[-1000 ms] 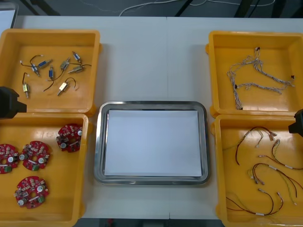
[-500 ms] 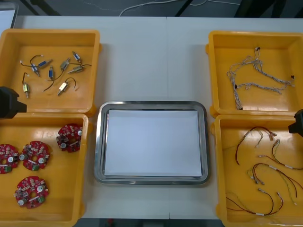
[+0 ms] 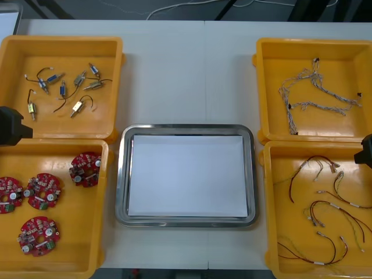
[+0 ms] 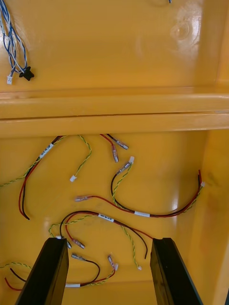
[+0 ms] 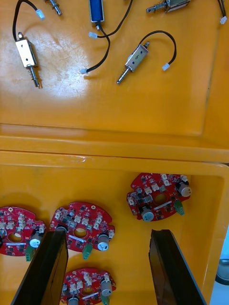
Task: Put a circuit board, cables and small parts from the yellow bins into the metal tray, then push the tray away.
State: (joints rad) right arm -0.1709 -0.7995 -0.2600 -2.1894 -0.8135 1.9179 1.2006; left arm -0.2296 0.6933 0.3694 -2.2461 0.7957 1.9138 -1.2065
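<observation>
Four yellow bins (image 3: 58, 39), one metal tray (image 3: 186, 127), four red circuit boards (image 3: 85, 169), eight small metal parts (image 3: 78, 107).

The light table (image 3: 186, 75) carries 4 yellow bins (image 3: 64, 39) (2 at each side). Between them sits the metal tray (image 3: 186, 127), white inside.

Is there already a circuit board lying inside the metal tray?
No, all four red circuit boards lie in the yellow bin at the robot's near left, outside the metal tray.

front looks steeply down; wrists close over bins (image 3: 70, 125).
</observation>
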